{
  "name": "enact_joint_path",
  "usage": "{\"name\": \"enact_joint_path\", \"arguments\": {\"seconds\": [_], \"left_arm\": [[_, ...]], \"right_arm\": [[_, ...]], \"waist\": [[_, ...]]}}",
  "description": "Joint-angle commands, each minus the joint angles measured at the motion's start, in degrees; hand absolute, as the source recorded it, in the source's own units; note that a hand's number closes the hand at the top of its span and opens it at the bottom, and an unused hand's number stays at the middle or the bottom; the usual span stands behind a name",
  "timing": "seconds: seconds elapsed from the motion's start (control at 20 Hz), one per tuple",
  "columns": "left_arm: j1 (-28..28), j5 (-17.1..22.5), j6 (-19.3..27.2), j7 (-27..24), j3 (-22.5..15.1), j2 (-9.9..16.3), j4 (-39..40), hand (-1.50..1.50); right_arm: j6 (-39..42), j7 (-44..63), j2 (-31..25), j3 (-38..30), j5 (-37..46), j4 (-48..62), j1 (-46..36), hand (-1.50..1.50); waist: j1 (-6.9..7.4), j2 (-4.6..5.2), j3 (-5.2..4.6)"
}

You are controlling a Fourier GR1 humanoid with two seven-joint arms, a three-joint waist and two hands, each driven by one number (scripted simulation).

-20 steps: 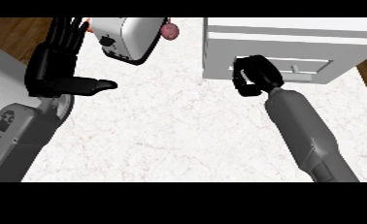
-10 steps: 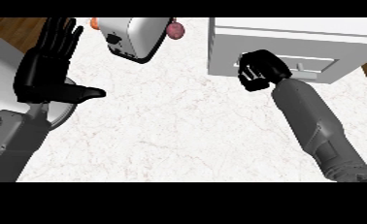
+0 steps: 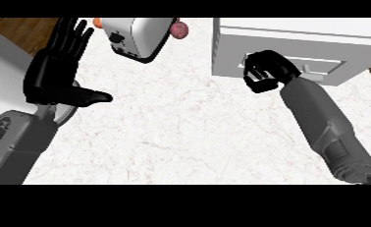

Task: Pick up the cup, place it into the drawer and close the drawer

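1. Worktop [image 3: 181, 137]: pale marbled stone, filling most of the head view. Its left edge runs down the upper left, with brown wood floor [image 3: 25, 32] beyond it at the far left corner.
2. Open room: the broad middle and near part of the worktop lies bare between the two forearms, from the far-edge objects down to the near edge.
3. Drawer unit [image 3: 290, 44]: white box at the far right corner of the worktop. Its front face carries a recessed handle slot [image 3: 319, 66], and the front looks flush with the box.
4. Right hand [image 3: 267, 71]: fingers curled tight in front of the drawer front, over the left end of the handle slot. Whether anything sits inside the curl I cannot tell; nothing shows between the fingers. Grey forearm runs back to the near right corner.
5. Left hand [image 3: 58, 71]: open, fingers straight and pointing up, thumb out to the right, resting near the left edge of the worktop. It holds nothing.
6. Toaster [image 3: 138, 37]: white and silver, tilted, at the far edge left of centre, between left hand and drawer unit, apart from both.
7. Small pinkish-brown object [image 3: 180, 29] just beside the toaster's right end; an orange bit [image 3: 96, 22] at its left end. Both too small to name.
8. Cup: I cannot find it anywhere in view.
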Motion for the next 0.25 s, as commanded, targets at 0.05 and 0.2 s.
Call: {"name": "enact_joint_path", "arguments": {"seconds": [0.05,0.2], "left_arm": [[-0.64,0.30,-0.46,0.33,0.55,-0.25,1.23,-1.50],[0.42,-0.94,-0.10,-0.63,-1.14,-1.81,0.69,-1.50]], "right_arm": [[-2.98,5.63,-5.46,-4.43,-1.61,2.91,-5.89,1.50],[-3.83,4.52,-5.14,-4.57,-1.70,3.34,-4.96,1.50]], "waist": [[1.33,2.39,0.52],[1.57,2.37,0.55]]}}
